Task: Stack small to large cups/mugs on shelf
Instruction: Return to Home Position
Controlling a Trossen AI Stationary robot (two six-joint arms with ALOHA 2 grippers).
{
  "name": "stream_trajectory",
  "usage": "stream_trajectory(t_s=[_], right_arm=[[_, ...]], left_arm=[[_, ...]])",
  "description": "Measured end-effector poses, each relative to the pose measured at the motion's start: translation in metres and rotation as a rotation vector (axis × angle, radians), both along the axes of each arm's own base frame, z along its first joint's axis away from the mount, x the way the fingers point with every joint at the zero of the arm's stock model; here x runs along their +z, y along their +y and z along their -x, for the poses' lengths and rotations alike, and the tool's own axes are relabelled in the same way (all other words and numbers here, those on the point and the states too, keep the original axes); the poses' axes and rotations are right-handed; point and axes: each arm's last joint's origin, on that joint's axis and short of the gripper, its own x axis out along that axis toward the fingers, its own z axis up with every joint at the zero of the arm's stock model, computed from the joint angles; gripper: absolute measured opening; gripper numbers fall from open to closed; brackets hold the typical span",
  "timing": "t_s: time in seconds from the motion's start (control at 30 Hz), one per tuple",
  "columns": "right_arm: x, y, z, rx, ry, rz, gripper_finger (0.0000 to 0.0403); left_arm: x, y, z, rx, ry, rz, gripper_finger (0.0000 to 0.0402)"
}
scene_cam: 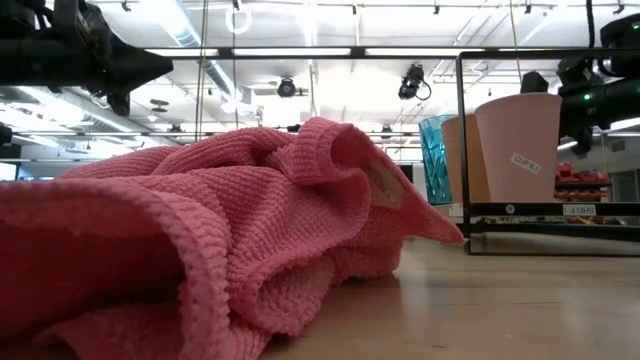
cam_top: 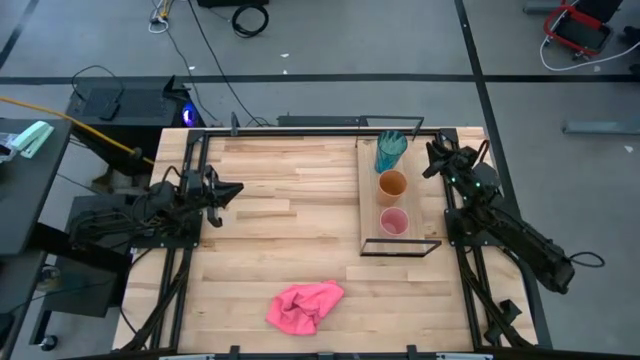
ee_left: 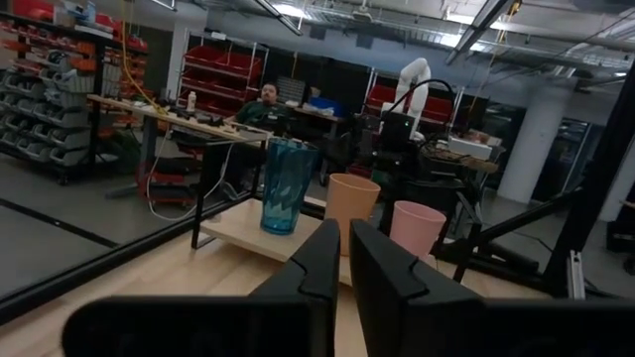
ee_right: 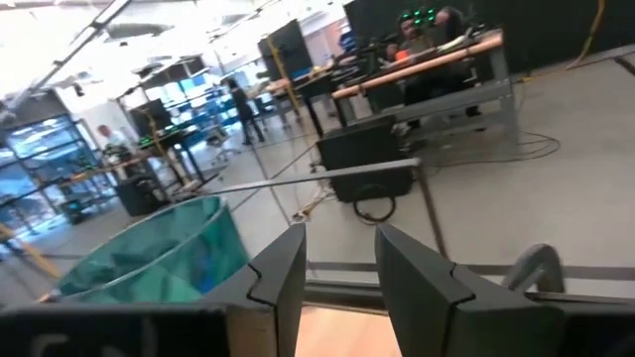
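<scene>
Three cups stand upright on their bases in a row along the shelf point(cam_top: 370, 205) on the table's right side. The teal cup point(cam_top: 390, 150) is farthest, the orange cup point(cam_top: 392, 184) sits in the middle, and the pink cup point(cam_top: 394, 221) is nearest; none sits inside another. My right gripper point(cam_top: 432, 160) hovers open just right of the teal cup point(ee_right: 149, 248), touching nothing. My left gripper point(cam_top: 232, 190) is shut and raised at the table's left side. It points across the table at the cups point(ee_left: 349, 203).
A crumpled pink cloth point(cam_top: 305, 305) lies near the table's near edge and fills most of the low view point(scene_cam: 200, 220). The shelf's black wire frame point(cam_top: 400, 245) rises at its near and far ends. Bare planks lie between the left arm and the shelf.
</scene>
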Motion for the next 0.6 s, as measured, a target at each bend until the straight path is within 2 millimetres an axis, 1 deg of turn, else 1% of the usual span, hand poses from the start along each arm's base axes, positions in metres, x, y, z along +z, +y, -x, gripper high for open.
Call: stream_trajectory(t_s=[0.17, 0.6], right_arm=[[-0.001, -0.002, 0.002, -0.029, 0.018, -0.005, 0.0130], [-0.011, -0.009, -0.004, -0.024, 0.212, -0.042, 0.0130]], left_arm=[[-0.003, 0.000, 0.000, -0.001, 0.030, 0.011, 0.0028], [-0.020, 0.000, -0.001, -0.001, 0.202, 0.039, 0.0040]])
